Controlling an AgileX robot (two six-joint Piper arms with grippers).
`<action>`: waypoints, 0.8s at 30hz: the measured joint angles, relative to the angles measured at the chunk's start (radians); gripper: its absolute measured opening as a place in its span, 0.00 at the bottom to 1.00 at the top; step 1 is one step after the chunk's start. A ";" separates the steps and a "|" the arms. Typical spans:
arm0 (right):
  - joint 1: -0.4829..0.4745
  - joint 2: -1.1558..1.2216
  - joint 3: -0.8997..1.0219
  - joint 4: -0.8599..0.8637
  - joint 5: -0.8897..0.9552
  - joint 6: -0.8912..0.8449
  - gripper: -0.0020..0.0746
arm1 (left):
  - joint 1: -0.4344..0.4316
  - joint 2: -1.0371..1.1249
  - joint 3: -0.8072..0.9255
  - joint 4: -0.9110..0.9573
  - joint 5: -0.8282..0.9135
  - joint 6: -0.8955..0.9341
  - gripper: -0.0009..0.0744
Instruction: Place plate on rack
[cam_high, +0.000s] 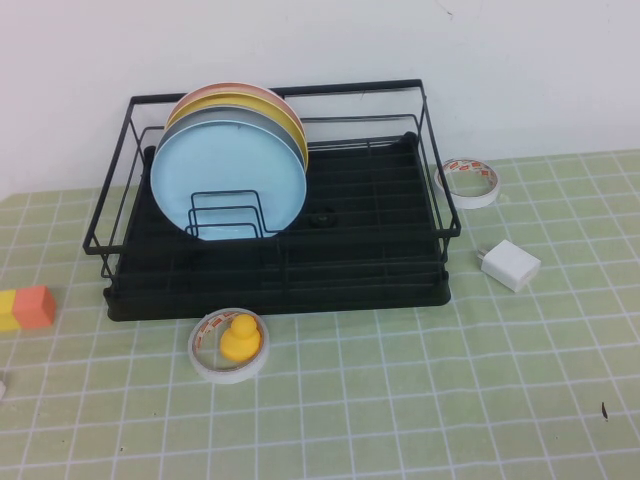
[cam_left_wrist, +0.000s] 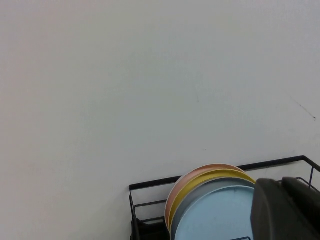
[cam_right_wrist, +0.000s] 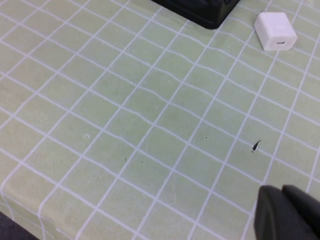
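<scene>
I see the light blue plate (cam_high: 228, 185) already standing on edge in the rack (cam_high: 275, 200), frontmost of the stacked plates, held by the upright dividers (cam_high: 225, 215), its face toward me. Neither arm shows in the high view. The left gripper (cam_left_wrist: 287, 210) hangs high, near and in front of the plate, the nearer arm; the right gripper (cam_right_wrist: 287, 212) hovers over bare worktop (cam_right_wrist: 125, 125) beyond the rack's corner, near the white charger (cam_right_wrist: 275, 30). Both grippers are shut and empty. I judge the placing done.

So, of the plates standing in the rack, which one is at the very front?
The light blue plate stands frontmost in the rack; the grey, yellow and pinkish plates show only as rims behind it. Neither gripper appears in the high view.
</scene>
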 joint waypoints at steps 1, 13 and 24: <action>0.000 0.000 0.000 0.001 -0.002 0.000 0.03 | 0.000 -0.022 0.019 0.000 0.000 0.000 0.01; 0.000 0.000 0.002 0.002 -0.022 0.000 0.03 | 0.000 -0.320 0.256 0.000 0.003 -0.048 0.01; -0.083 -0.084 0.196 0.123 -0.638 -0.034 0.03 | 0.000 -0.356 0.394 0.000 0.007 -0.128 0.01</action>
